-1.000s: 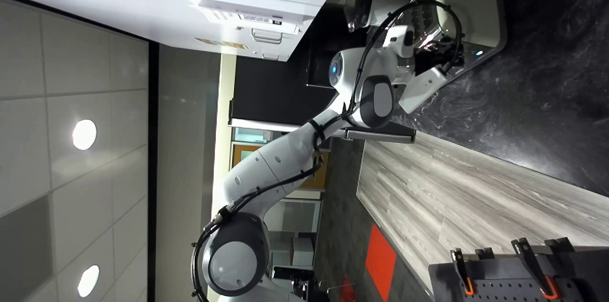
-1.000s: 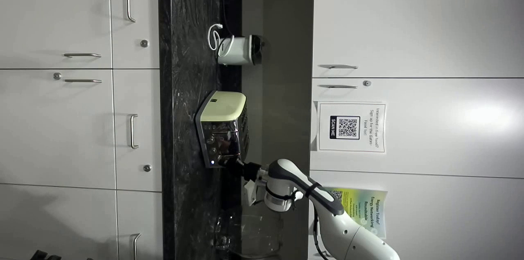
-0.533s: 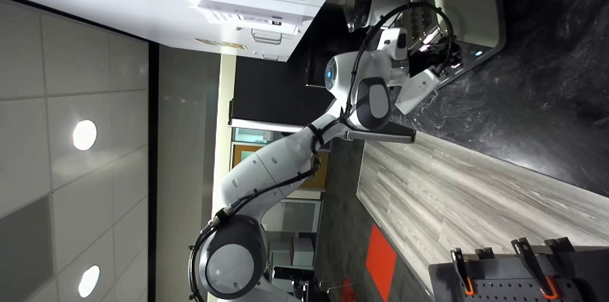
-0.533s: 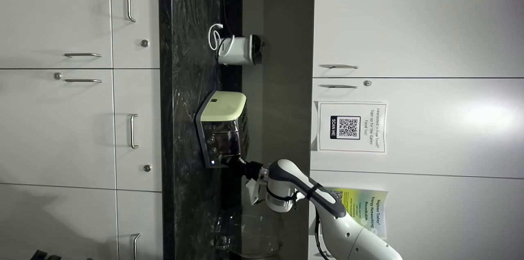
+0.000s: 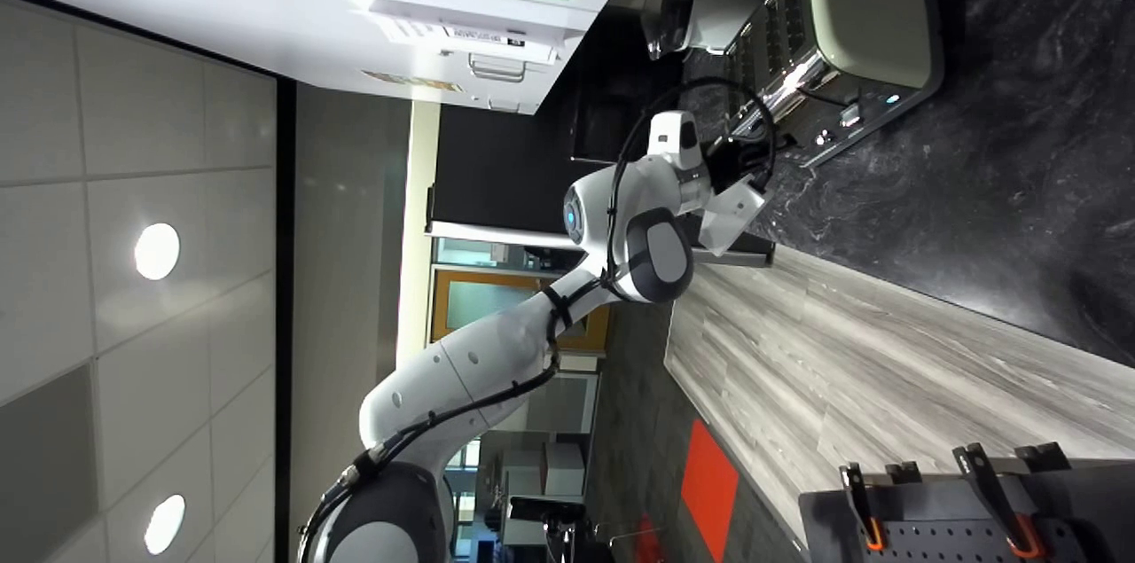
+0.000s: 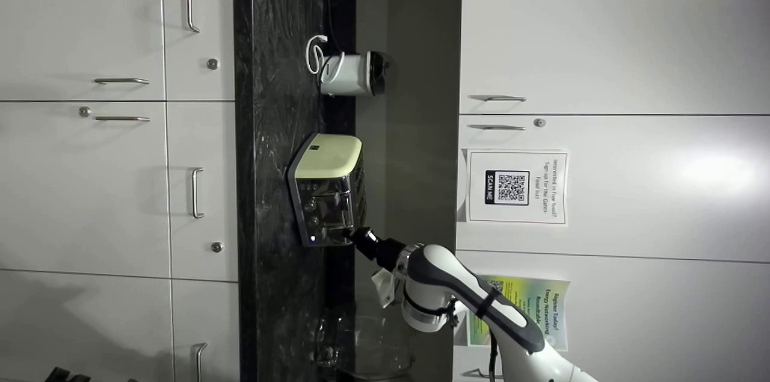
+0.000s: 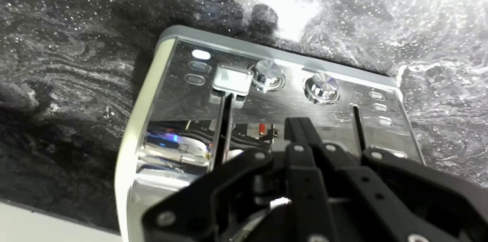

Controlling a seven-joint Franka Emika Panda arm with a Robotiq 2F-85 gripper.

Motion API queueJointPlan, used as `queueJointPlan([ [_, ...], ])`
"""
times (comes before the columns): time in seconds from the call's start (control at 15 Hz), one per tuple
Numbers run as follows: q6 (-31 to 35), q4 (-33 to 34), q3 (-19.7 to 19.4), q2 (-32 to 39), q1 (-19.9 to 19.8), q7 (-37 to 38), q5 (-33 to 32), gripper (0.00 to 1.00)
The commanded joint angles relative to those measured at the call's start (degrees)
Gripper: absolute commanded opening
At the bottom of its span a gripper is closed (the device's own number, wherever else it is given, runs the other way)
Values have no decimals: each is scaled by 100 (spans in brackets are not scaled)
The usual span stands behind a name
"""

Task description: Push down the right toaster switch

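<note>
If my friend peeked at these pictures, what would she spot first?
Probably the big white robot arm, reaching across an exterior view that lies on its side, with its closed black hand near the front of the cream-and-silver toaster on the dark counter. Next might come the bright red patch on the floor and, in the wrist view, a little glowing light in a corner of the toaster's shiny front.

The gripper (image 7: 300, 129) is hiding part of the toaster (image 7: 267, 106), wrist view.
The view's lower edge is cutting both off.
</note>
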Motion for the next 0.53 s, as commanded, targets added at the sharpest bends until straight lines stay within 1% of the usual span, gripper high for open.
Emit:
queueJointPlan([
  [0.0,167,-831,37,-853,53,64,54,0],
  [0.47,199,-1479,56,-1650,56,59,56,0],
])
